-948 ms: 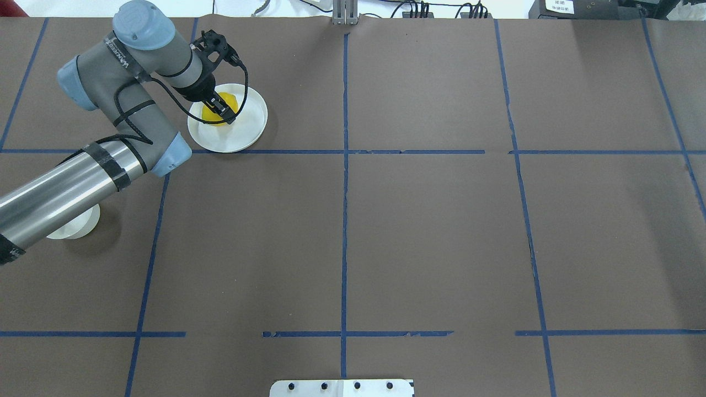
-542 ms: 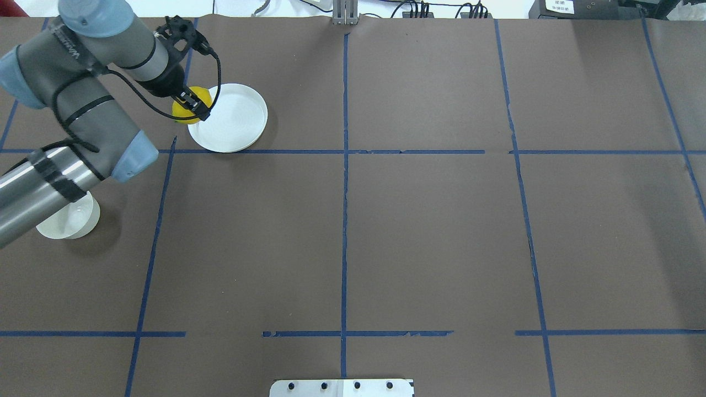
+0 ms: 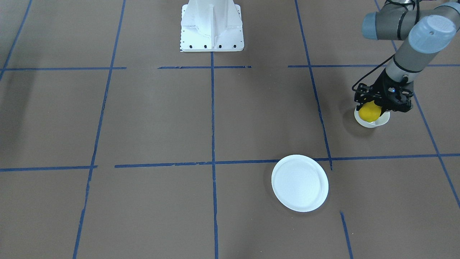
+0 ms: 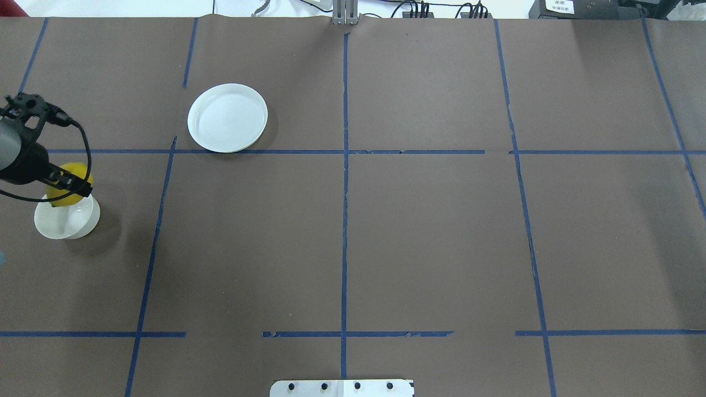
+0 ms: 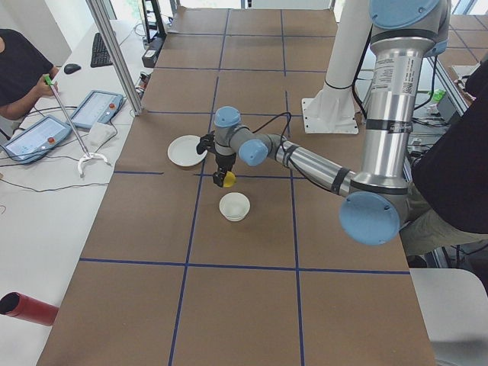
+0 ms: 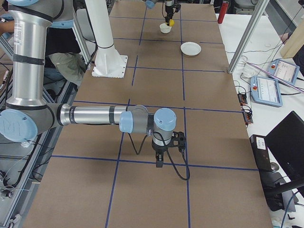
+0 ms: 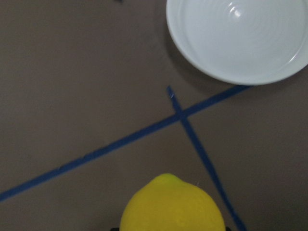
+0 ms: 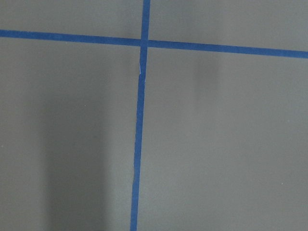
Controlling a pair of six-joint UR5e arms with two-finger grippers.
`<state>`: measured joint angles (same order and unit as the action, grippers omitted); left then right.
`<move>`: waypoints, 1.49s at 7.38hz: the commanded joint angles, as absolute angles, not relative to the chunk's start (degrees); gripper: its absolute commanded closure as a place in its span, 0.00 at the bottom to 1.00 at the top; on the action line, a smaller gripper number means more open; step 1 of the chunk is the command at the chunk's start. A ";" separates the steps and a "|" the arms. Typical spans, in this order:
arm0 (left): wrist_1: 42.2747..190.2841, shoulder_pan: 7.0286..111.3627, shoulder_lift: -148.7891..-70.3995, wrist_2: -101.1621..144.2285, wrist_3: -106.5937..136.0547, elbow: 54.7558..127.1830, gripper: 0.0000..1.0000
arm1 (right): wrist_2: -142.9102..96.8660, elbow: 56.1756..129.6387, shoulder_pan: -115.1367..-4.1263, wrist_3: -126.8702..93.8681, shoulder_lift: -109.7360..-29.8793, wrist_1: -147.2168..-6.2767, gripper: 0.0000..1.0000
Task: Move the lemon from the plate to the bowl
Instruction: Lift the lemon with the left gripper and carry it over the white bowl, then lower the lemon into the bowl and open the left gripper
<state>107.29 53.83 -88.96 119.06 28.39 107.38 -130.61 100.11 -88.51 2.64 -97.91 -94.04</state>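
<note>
Small bright yellow oval lemon [image 3: 368, 112]: we found it clamped in the left gripper [image 4: 73, 186], hanging over the small deep white bowl [image 4: 63, 221] by the table [image 4: 419, 231]'s left edge. Flat round white plate [image 4: 227, 117]: toward the far edge. Right gripper [image 6: 159, 164]: we could not tell its opening.

small smooth-skinned oval lemon [image 7: 172, 204]: bright yellow all over, unmarked.
flat round shallow-rimmed plate [image 4: 227, 117]: plain white, with faint concentric rings in its well.
small deep thin-walled bowl [image 4: 62, 225]: plain white.
paper table cover [image 4: 430, 231]: dull brown, ruled into a grid by blue tape lines [image 4: 344, 220].
left gripper [image 3: 371, 109]: black, with a black cable [image 4: 85, 149].
tubular left arm [image 3: 409, 54]: grey with pale blue joint caps.
metal base mount [image 3: 212, 25]: white.
</note>
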 commanded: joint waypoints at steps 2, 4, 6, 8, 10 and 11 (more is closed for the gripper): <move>118.39 53.35 -83.94 118.92 34.28 103.02 1.00 | -130.61 100.11 -88.51 2.64 -97.91 -94.04 0.00; 118.39 53.00 -84.11 119.27 34.45 102.22 1.00 | -130.61 100.11 -88.51 2.64 -97.91 -94.04 0.00; 118.30 52.47 -84.46 119.36 34.45 101.87 0.94 | -130.61 100.11 -88.51 2.64 -97.91 -94.04 0.00; 118.30 52.29 -85.16 119.36 34.02 101.16 0.74 | -130.61 100.11 -88.51 2.64 -97.91 -94.04 0.00; 118.30 52.29 -85.60 119.44 33.93 101.07 0.46 | -130.61 100.11 -88.51 2.64 -97.91 -94.04 0.00; 118.30 52.29 -85.61 119.44 33.93 100.64 0.39 | -130.61 100.11 -88.51 2.64 -97.91 -94.04 0.00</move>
<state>118.30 52.30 -85.51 119.43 33.95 101.00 -130.61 100.11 -88.51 2.64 -97.91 -94.04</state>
